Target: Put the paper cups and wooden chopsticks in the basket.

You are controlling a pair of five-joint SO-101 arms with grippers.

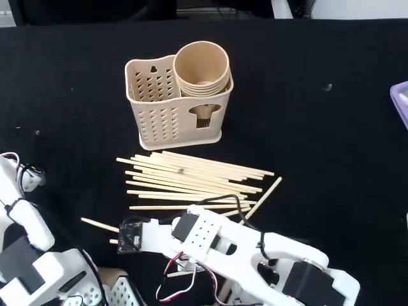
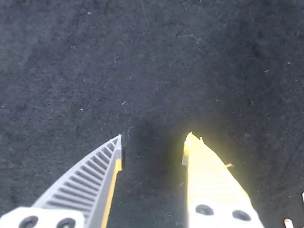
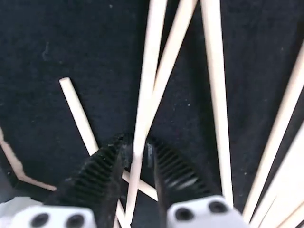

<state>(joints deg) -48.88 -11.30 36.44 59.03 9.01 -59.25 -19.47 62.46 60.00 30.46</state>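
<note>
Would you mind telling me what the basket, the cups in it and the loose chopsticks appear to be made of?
The basket looks like moulded plastic, matte beige, given its regular punched slots. The cups seem to be paper: matte tan, thin rolled rims, nested. The chopsticks are probably unfinished wood or bamboo: pale, dull, straight.

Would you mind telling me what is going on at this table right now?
Two robot arms are tidying cups and chopsticks into a basket. The paper cups already sit stacked in one of its compartments. The wooden chopsticks lie in a loose pile on the black table in front of it. The right gripper is down at the pile, closed on one chopstick. The left gripper is open over the table, holding nothing.
</note>
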